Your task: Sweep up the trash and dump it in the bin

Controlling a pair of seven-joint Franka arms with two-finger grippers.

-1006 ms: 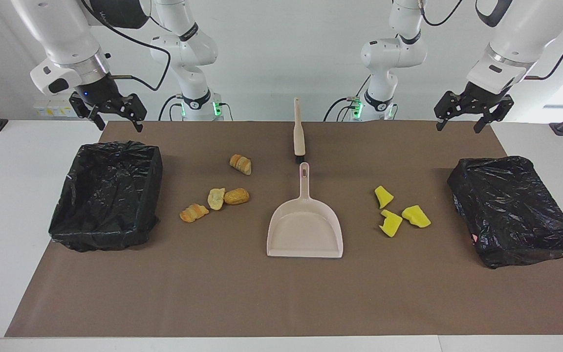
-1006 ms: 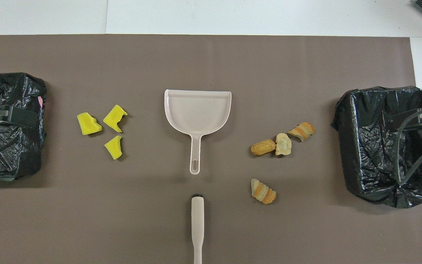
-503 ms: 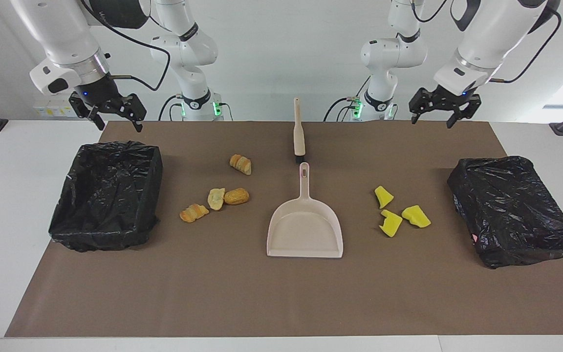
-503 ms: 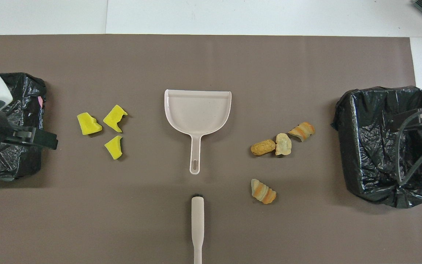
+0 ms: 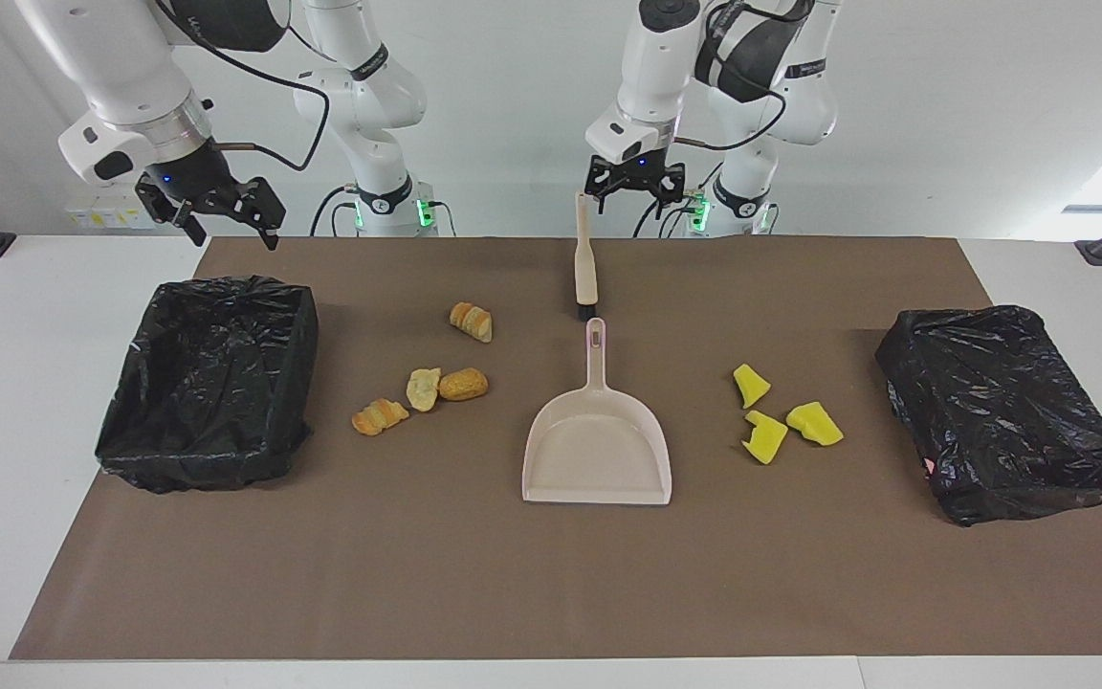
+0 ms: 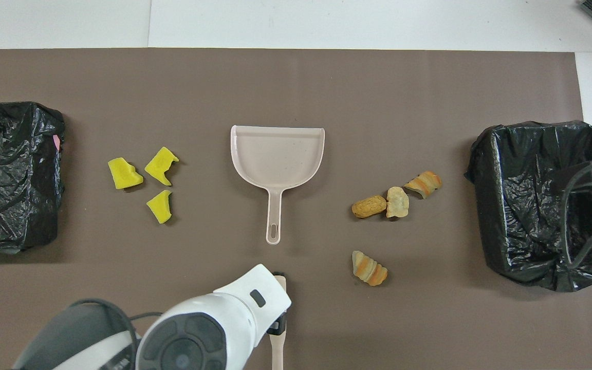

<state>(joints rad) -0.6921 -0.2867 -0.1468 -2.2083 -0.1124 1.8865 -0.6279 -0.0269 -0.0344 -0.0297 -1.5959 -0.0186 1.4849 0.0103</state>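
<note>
The trash lies in two groups on the brown mat. Three yellow chunks lie toward the left arm's end, and several bread pieces toward the right arm's end. Between them lies the beige dustpan, its handle pointing at the brush. My left gripper hangs open high above the brush; from overhead its wrist covers most of the brush. Over the middle of the open bin, my right gripper is open and holds nothing.
A second bin, wrapped in a black bag, stands at the left arm's end of the mat. The mat's edge runs along the table side farthest from the robots.
My left arm swung from above the bin at its own end to the middle of the table, over the brush handle. The right gripper barely shifted. Nothing on the mat moved.
</note>
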